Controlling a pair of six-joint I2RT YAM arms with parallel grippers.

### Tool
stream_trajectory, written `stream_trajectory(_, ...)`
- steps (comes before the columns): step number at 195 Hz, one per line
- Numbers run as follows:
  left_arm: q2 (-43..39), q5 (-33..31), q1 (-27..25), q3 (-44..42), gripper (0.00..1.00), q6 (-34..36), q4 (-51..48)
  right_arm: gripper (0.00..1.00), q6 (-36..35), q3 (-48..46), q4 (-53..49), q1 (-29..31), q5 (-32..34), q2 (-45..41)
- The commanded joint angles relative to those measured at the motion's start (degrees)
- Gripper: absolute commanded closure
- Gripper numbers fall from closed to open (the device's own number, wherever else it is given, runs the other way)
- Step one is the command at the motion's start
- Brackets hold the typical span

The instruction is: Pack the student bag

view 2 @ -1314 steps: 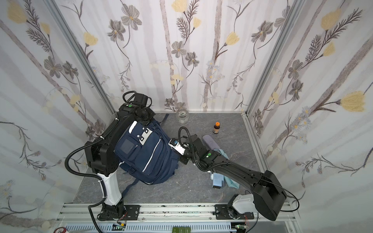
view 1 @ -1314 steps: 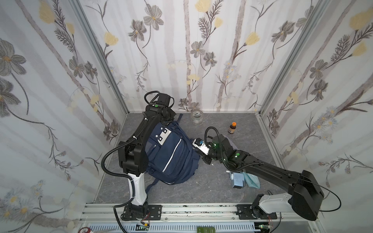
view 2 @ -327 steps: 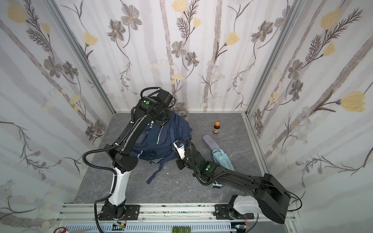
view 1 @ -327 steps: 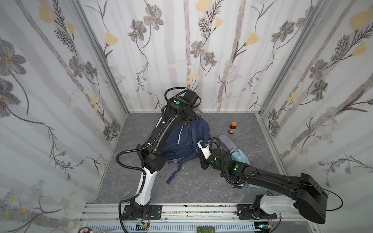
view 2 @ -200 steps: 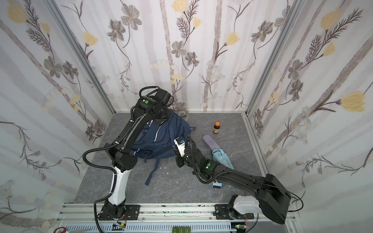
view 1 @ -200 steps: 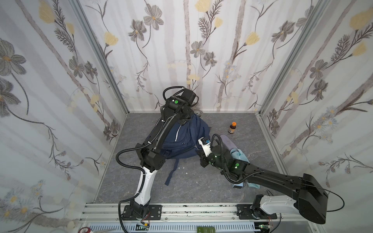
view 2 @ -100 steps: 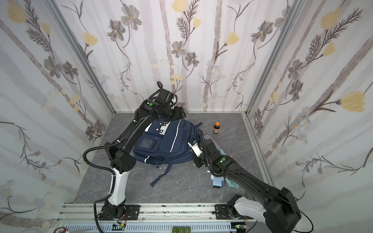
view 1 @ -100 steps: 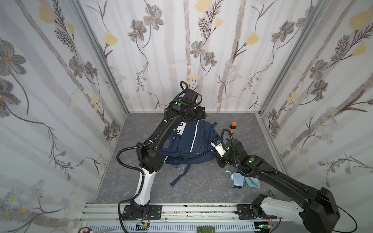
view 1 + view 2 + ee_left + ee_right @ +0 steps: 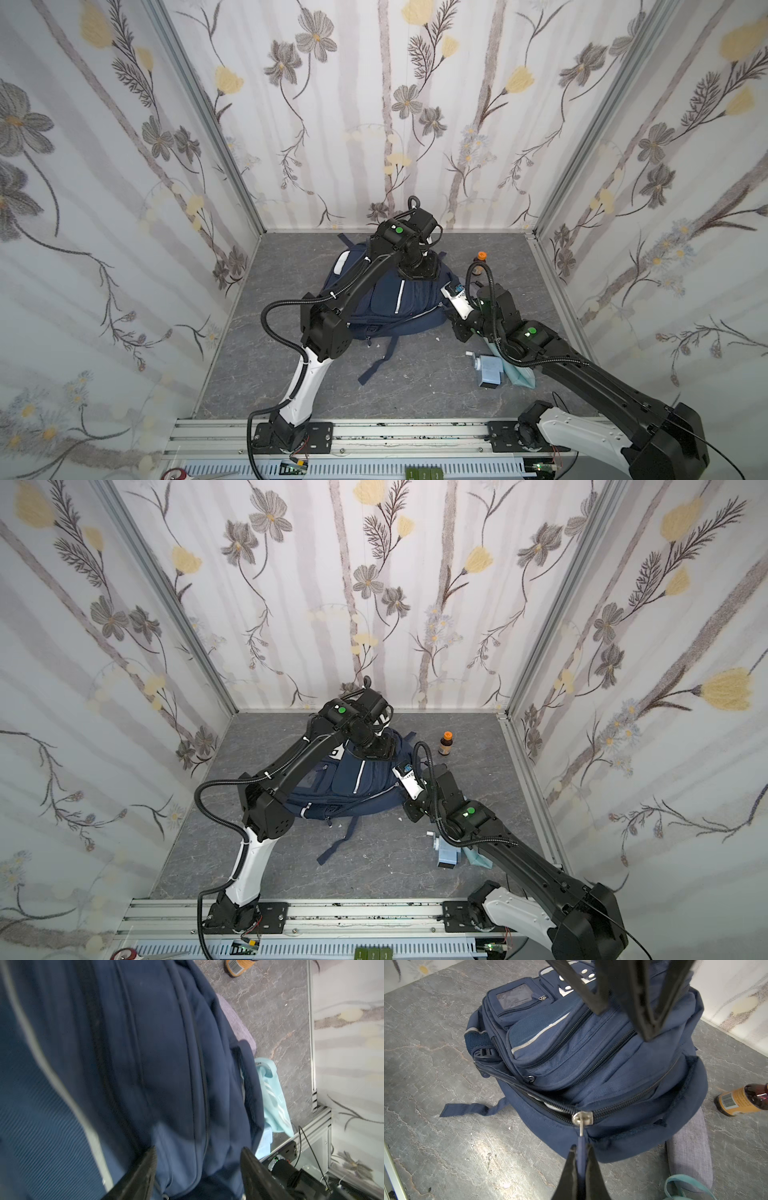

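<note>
Right wrist view: right tool [image 9: 580, 1148] pinched narrow on the fabric zipper pull [image 9: 581, 1142] of the main compartment; metal slider [image 9: 581, 1118] just beyond the tips. The student bag [image 9: 571, 1053] lies on its back on the grey counter [image 9: 436, 1064], front pockets up, at centre-back in both top views.

Key relation: the arched top of the bag faces the right arm, so the zip is directly ahead of the right tool. The bag's long axis runs from there away toward the back-left corner. On one side of the slider the track gapes and shows pale lining. On the other side the teeth are closed, curving round toward the brown bottle [image 9: 741, 1101]. To open further, the slider likely has to follow that curve.

Left tool [image 9: 198, 1150] is spread wide over the bag's upper panel, gripping nothing visible. Probably should pin the fabric.

Room: a grey pouch [image 9: 689, 1157] touches the bag's edge, with a teal cloth [image 9: 515, 374] and a pale blue box [image 9: 490, 370] near the right arm. A loose strap [image 9: 376, 365] trails frontward; counter is open front-left.
</note>
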Motion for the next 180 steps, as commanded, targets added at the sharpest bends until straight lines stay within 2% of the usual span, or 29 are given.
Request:
stream_trajectory(1, -5.52, 2.65, 1.98, -6.34, 0.34, 6.01, 4.68, 1.0, -0.21, 0.26, 6.08, -2.24, -2.48, -0.14)
stream_trajectory(28, -10.55, -0.09, 2.14, -14.72, 0.34, 10.62, 4.01, 1.0, -1.71, 2.22, 4.78, -4.63, -5.37, 1.41)
stream_trajectory(45, -11.02, 3.58, 2.39, -17.37, 0.33, 9.09, 7.2, 1.0, -3.69, 2.68, 4.08, -4.64, -7.12, 1.53)
stream_trajectory(60, -7.89, 7.01, 2.38, -13.61, 0.31, 4.6, 9.84, 1.0, -5.77, 2.04, 3.92, -4.61, -7.82, 0.94)
stream_trajectory(89, 2.74, 13.03, 1.75, 1.96, 0.29, -6.89, 9.75, 1.0, -8.95, 0.08, 4.89, -4.69, -6.71, -0.99)
stream_trajectory(112, 8.43, 16.44, -0.4, 10.29, 0.29, -10.24, 7.56, 1.0, -10.43, 0.19, 4.62, -4.65, -6.35, -1.14)
stream_trajectory(180, 12.0, 16.69, -2.62, 9.51, 0.37, -13.16, 2.42, 1.0, -11.04, -0.12, 5.1, -4.65, -4.39, -2.98)
